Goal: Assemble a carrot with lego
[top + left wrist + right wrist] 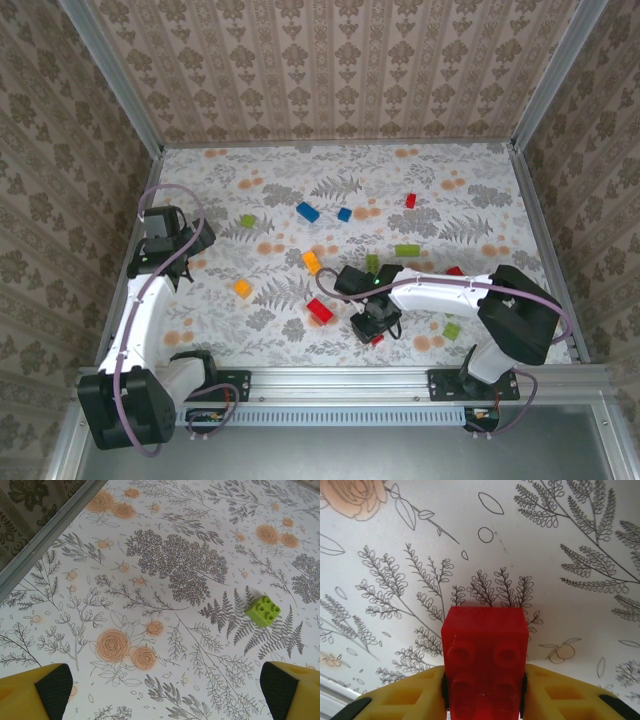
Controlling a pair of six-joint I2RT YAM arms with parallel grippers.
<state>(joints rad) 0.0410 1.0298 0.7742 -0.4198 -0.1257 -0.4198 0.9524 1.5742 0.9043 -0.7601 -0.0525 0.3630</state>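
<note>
Red brick (485, 655), clamped at bottom centre by the right fingers (410, 700), could pivot or slip when lifted; left fingers (30, 695) gape wide.

The red brick (485, 655) is smooth, glossy plastic, with light glinting on its studs. The green brick (262, 611) is smooth plastic with a softer sheen. Fingers (405, 700) of the right pincer (485, 680) and the left pincer (160, 695) look like matt yellow plastic, with black rubbery pads (52, 687). The surface (210, 525) wears a smooth, matt floral print. The near rail (340, 380) is brushed metal.
</note>
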